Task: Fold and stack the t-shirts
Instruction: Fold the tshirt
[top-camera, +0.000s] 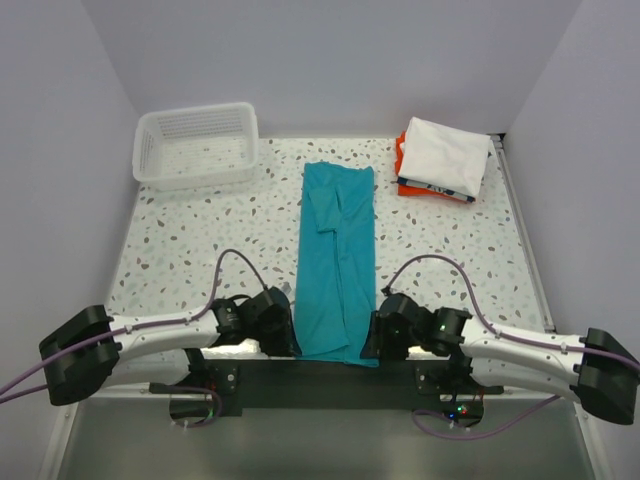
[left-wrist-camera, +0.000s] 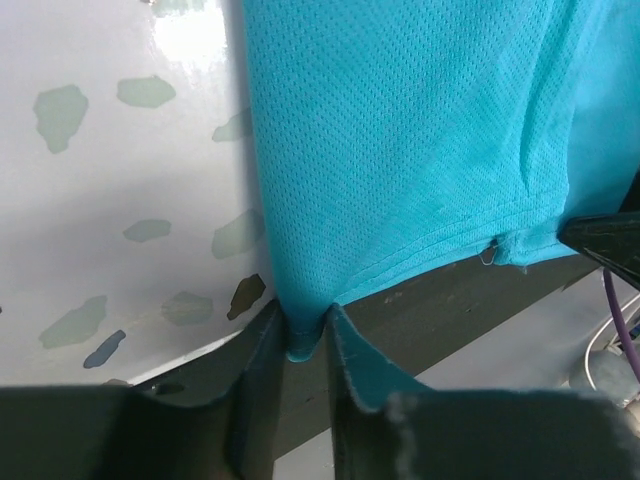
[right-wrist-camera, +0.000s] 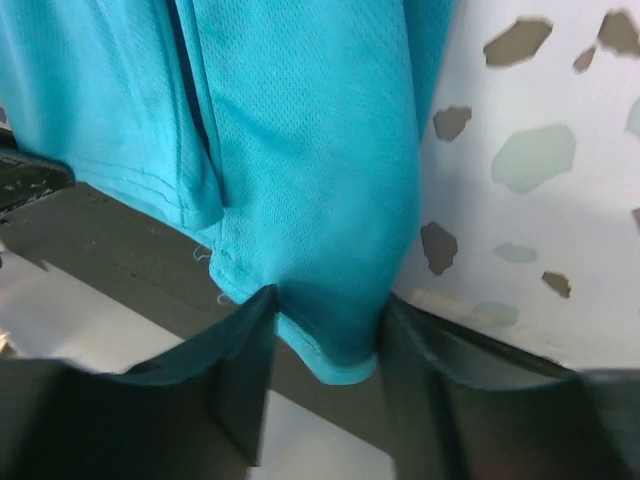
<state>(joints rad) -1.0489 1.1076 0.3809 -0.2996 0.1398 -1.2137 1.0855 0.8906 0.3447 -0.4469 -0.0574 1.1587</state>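
Left hand (left-wrist-camera: 300, 345): jaws narrow, pinching the near-left hem corner of the teal t-shirt (top-camera: 338, 260). The cloth bunches to a point between the two fingers.

Right hand (right-wrist-camera: 325, 320): jaws set wider, astride the near-right hem corner. Cloth fills the gap and touches both fingers. Cannot tell whether it is firmly clamped.

Teal t-shirt: lies mid-tabletop (top-camera: 200, 240) as a long narrow strip running from the near edge toward the far side, sleeves folded in. Its near hem hangs just over the tabletop edge onto the dark base rail (top-camera: 330, 385).

Handling (judgement): thin mesh knit, light and limp, no stiffness. It will sag between two grip points and drape freely. The stitched hem is the firmest place to hold, and the corners are the right grip points. An uneven lift would skew the strip or let the folded layers slide apart.

Room: bare tabletop on both sides of the strip and beyond its far end.
- White slatted basket (top-camera: 195, 145): far left, well apart.
- Folded stack, far right: white t-shirt (top-camera: 445, 155) on top, orange t-shirt (top-camera: 400, 160) and dark-edged t-shirt (top-camera: 435, 190) beneath. Well apart from the strip.

Folding the hem forward looks unobstructed.
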